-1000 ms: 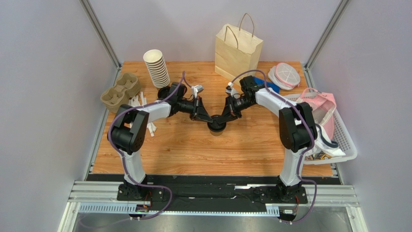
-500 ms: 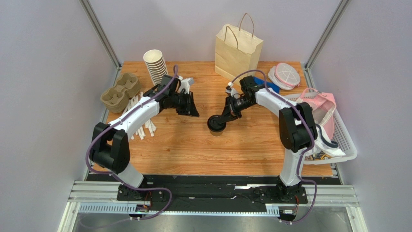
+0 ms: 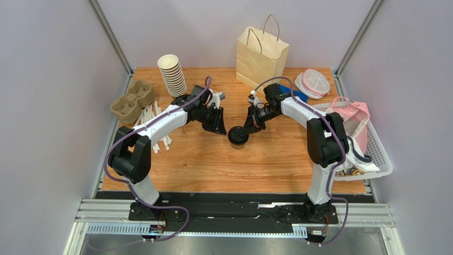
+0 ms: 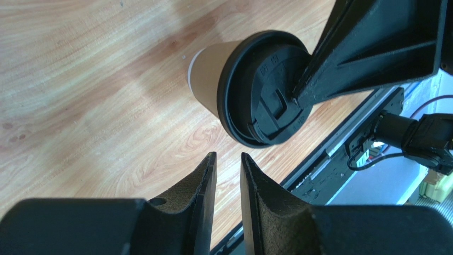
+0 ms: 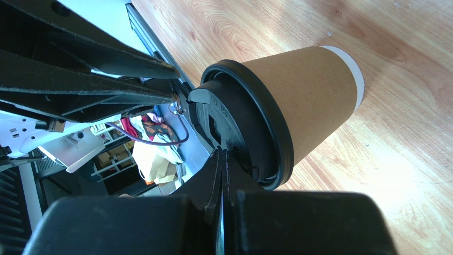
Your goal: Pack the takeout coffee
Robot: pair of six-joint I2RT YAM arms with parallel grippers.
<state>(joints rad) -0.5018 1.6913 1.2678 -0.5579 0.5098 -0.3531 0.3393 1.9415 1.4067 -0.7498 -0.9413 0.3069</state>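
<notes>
coffee cup of brown kraft paper with round black plastic lid (image 3: pixel 237 139), upright mid-worktop (image 3: pixel 212 164), at the right pincer's (image 3: pixel 242 132) tips.
right pincer is closed, its joined tips touching the lid's top. left pincer (image 4: pixel 228 156) sits just left of the cup, apart from it, its fingers slightly parted and holding nothing.

One takeout coffee (image 3: pixel 237 138) stood mid-bench. One stack of lidless cups (image 3: pixel 172 74) far left; nested rims too tight to count. One pulp cup carrier (image 3: pixel 132 101) at left edge. Several white sticks (image 3: pixel 154 114) lay scattered near it, exact number unclear. One paper bag (image 3: pixel 262 51) far centre, with two handles. One white basket (image 3: pixel 380 154) at right held one pink bag (image 3: pixel 353 119). Two arms, two tools: left tool (image 4: pixel 227 159), right tool (image 5: pixel 223 159).
</notes>
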